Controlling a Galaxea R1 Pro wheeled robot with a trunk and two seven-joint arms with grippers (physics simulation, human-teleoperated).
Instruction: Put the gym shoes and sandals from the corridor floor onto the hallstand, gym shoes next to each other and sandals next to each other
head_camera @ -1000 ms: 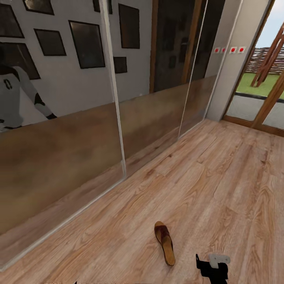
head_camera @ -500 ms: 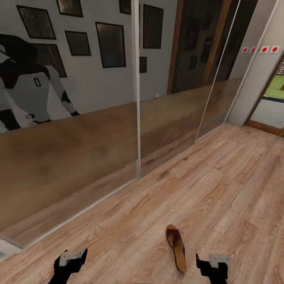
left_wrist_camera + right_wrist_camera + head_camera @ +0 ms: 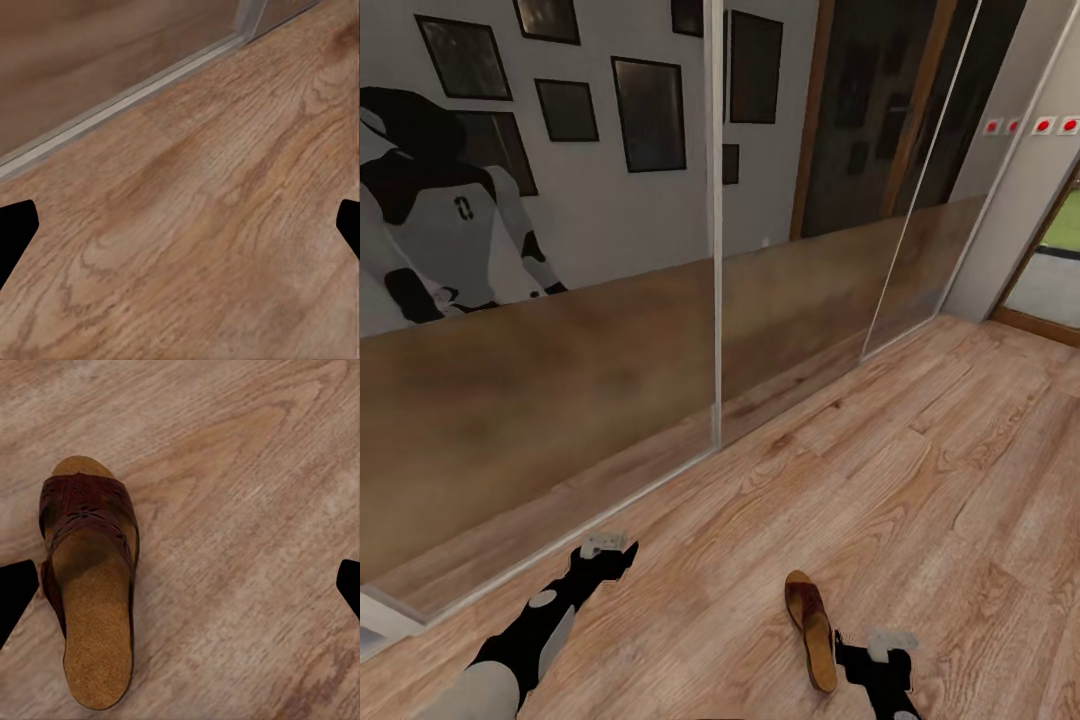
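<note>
Wood-plank corridor floor (image 3: pixel 920 470) runs along a mirrored sliding wall (image 3: pixel 610 380); dark picture frames and the robot's own white-and-black body show in the glass. One brown sandal (image 3: pixel 810 615) lies flat on the floor, toe toward the wall, tan insole up.

Changes over the last second: the view has swung, so the mirror seam sits elsewhere in frame; that is camera motion, not the sandal shifting. The left arm has come into sight and reached forward, its left pincer (image 3: pixel 607 546) now out over bare planks near the mirror rail. The right pincer (image 3: pixel 875 650) has closed in and sits just beside the sandal's heel end. Reads as lining up a pick of this sandal.

Right wrist view: sandal (image 3: pixel 90 592) off to one side, fingertips (image 3: pixel 15 589) spread wide, nothing held. Left wrist view: fingers (image 3: pixel 15 225) likewise apart, over bare wood.

Right pincer is partly cut by the frame edge.
</note>
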